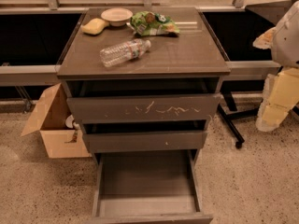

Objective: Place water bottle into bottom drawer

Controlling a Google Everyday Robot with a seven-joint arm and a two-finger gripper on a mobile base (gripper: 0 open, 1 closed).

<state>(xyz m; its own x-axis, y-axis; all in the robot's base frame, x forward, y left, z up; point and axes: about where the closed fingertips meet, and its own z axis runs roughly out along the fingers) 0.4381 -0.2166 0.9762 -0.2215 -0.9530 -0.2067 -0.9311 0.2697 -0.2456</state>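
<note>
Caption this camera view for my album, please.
Water bottle lies on the cabinet top, bottom drawer open below; the gripper hangs at right.

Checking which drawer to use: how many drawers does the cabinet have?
3: top drawer, scratched, slightly open; middle drawer below it; bottom drawer pulled out. None seem hidden. The bottle lies on the cabinet; gripper at right edge.

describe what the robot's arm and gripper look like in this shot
The arm at the right edge has a rounded white-grey shell with a tan patch on the side toward the cabinet. Below it the gripper, right of the cabinet, looks like blocky pale-yellow segments. No cables or markings show.
</note>
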